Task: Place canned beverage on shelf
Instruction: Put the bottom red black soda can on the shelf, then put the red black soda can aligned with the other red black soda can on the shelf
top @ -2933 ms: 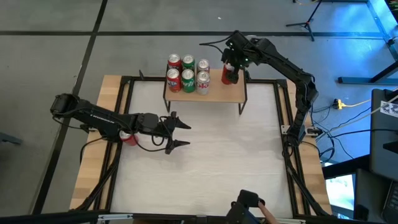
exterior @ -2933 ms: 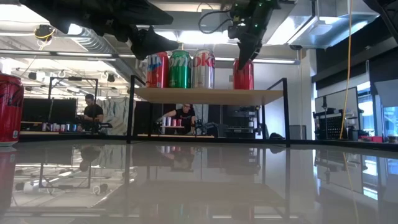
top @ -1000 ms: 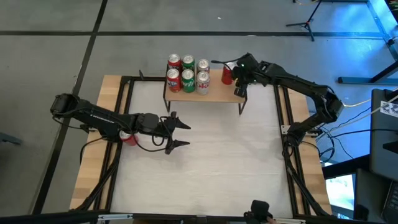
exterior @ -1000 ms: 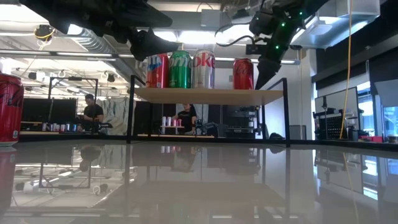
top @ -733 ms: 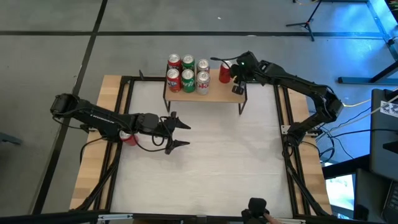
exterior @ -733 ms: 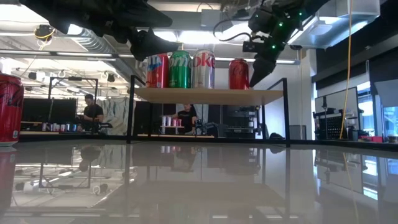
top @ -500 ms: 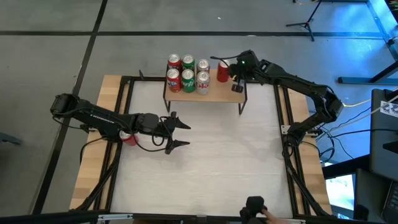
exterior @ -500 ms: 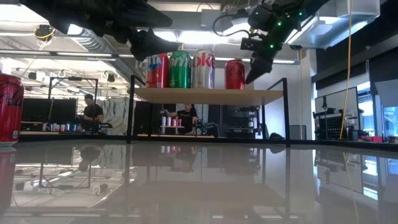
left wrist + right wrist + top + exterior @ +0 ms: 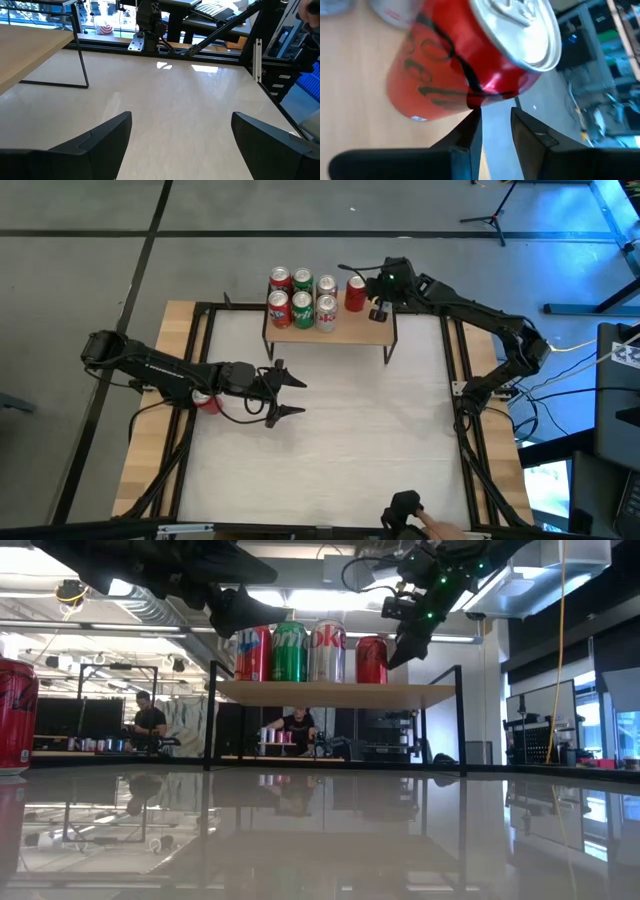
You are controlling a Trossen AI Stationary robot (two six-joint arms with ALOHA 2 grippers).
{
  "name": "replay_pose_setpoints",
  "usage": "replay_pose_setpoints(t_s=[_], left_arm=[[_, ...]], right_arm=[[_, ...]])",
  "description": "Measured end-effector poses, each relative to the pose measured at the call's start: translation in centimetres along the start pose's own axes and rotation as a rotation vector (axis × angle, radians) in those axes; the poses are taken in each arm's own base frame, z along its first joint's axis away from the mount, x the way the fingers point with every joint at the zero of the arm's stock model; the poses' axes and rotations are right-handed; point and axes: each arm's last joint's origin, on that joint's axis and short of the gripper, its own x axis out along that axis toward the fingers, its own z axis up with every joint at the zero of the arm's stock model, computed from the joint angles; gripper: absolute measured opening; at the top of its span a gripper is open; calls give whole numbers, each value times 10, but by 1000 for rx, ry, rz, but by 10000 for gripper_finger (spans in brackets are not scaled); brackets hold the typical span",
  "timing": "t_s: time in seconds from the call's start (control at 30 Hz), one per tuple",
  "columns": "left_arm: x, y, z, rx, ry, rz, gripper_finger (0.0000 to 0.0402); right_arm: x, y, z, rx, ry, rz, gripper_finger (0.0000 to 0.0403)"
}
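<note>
A red can (image 9: 354, 293) stands upright on the small light-wood shelf (image 9: 345, 328) at the table's far edge, just right of several other cans (image 9: 302, 298). It also shows in the low view (image 9: 372, 659) and the right wrist view (image 9: 465, 60). My right gripper (image 9: 373, 303) is nearly closed and sits at the can's right side. My left gripper (image 9: 290, 395) hangs open and empty over the table's left half; its wrist view (image 9: 180, 120) shows only bare tabletop between the fingers. My right gripper touches the red can's side wall (image 9: 476, 100), on the side toward the table's right, with the tip of one finger (image 9: 472, 122). The nearly closed fingers come from the right, slanting down. The can stands upright on the shelf board.
Another red can (image 9: 207, 400) stands on the table under my left arm, at the left in the low view (image 9: 15, 715). Black frame rails (image 9: 465, 430) run round the tabletop. A person's hand (image 9: 425, 525) shows at the near edge. People stand in the room beyond.
My right gripper has gone along the shelf toward the table's left, pushing the red can. The can has slid upright along the board toward the other cans and now stands close beside them.
</note>
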Motion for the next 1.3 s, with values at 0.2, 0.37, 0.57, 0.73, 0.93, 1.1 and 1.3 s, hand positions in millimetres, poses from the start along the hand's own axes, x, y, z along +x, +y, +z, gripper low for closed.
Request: replay_pose_setpoints(t_s=[0.2, 0.37, 0.57, 0.73, 0.93, 1.1, 1.3], left_arm=[[0, 0, 0, 0, 0, 1, 332], [0, 0, 0, 0, 0, 0, 332], [0, 0, 0, 0, 0, 1, 332], [0, 1, 1, -2, -15, 23, 332], [0, 0, 7, -6, -74, 16, 332], [-1, -1, 11, 13, -118, 10, 332], [-1, -3, 9, 71, -97, 14, 332]], right_arm=[[4, 1, 4, 2, -81, 41, 101], [8, 0, 5, -1, -84, 24, 101], [5, -2, 3, -26, -19, -52, 101], [-25, -4, 8, -20, 36, -151, 101], [-73, 12, 15, 123, -10, -83, 101], [-99, 44, 16, 199, -73, 94, 101], [-111, 102, 2, 208, -94, 238, 101]])
